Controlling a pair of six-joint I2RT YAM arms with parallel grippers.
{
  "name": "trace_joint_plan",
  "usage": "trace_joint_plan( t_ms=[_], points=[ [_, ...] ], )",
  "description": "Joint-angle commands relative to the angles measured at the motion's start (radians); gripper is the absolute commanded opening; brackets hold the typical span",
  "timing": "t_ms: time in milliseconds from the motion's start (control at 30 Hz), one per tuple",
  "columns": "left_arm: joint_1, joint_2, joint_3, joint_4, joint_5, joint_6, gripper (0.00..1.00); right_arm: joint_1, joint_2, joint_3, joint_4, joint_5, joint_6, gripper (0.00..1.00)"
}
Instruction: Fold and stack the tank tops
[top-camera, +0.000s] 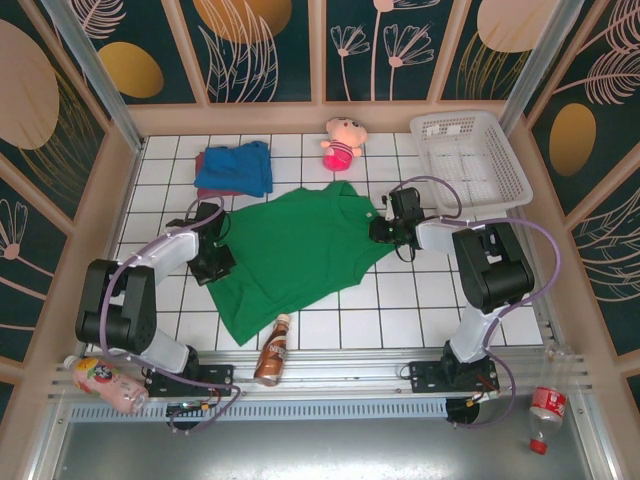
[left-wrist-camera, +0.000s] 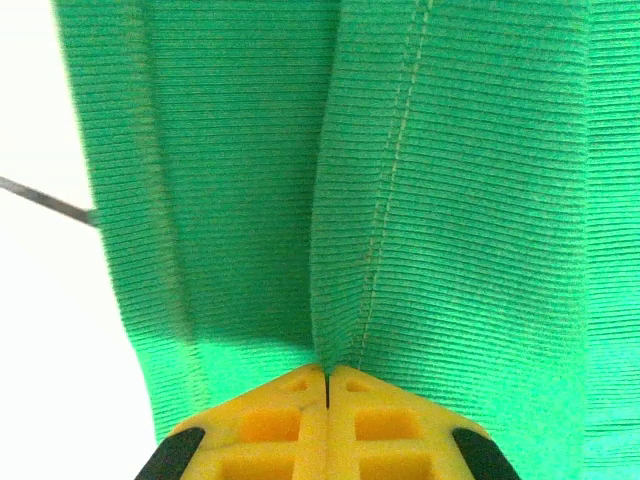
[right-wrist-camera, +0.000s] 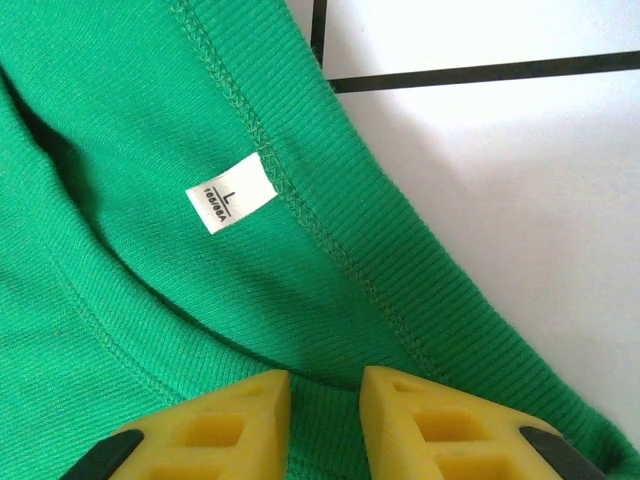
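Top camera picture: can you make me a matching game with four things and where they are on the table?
Things:
1. green tank top
2. blue tank top
3. pink doll
4. white basket

Places:
A. far right corner
B. far left side
C. spread out in the middle
D. middle of the far edge

Pairs: 1-C, 2-B, 3-D, 4-A
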Motion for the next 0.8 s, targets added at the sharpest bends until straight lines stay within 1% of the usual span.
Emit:
trace_joint_plan(
  t_ms=[0, 233, 300, 433, 500, 567, 600, 667, 733, 767],
  points=[
    [0.003, -0.025, -0.002, -0.102, -0.098, 0.035, 0.00, -0.017, 0.019, -0.044, -0.108, 0.026, 0.024, 0.27],
    [0.031, 0.012, -0.006, -0.121, -0.191, 0.074, 0.00, -0.019, 0.020, -0.040, -0.116, 0.030, 0.041, 0.27],
    [0.037, 0.027, 0.009, -0.125, -0.232, 0.083, 0.00, -0.018, 0.017, -0.039, -0.117, 0.032, 0.043, 0.27],
    [0.045, 0.077, 0.053, -0.131, -0.268, 0.101, 0.00, -0.020, 0.017, -0.042, -0.116, 0.030, 0.044, 0.27],
    [0.046, 0.099, 0.074, -0.127, -0.275, 0.107, 0.00, -0.020, 0.017, -0.043, -0.117, 0.029, 0.046, 0.27],
    [0.046, 0.114, 0.102, -0.118, -0.252, 0.106, 0.00, -0.019, 0.016, -0.044, -0.113, 0.025, 0.046, 0.27],
    [0.047, 0.118, 0.110, -0.111, -0.243, 0.106, 0.02, -0.021, 0.014, -0.044, -0.112, 0.023, 0.047, 0.27],
    [0.046, 0.128, 0.124, -0.098, -0.216, 0.111, 0.11, -0.020, 0.006, -0.047, -0.104, 0.012, 0.049, 0.27],
    [0.047, 0.143, 0.149, -0.105, -0.198, 0.121, 0.14, -0.020, -0.016, -0.048, -0.095, 0.002, 0.057, 0.27],
    [0.046, 0.148, 0.149, -0.118, -0.206, 0.121, 0.16, -0.020, -0.026, -0.045, -0.098, -0.004, 0.060, 0.27]
  ],
)
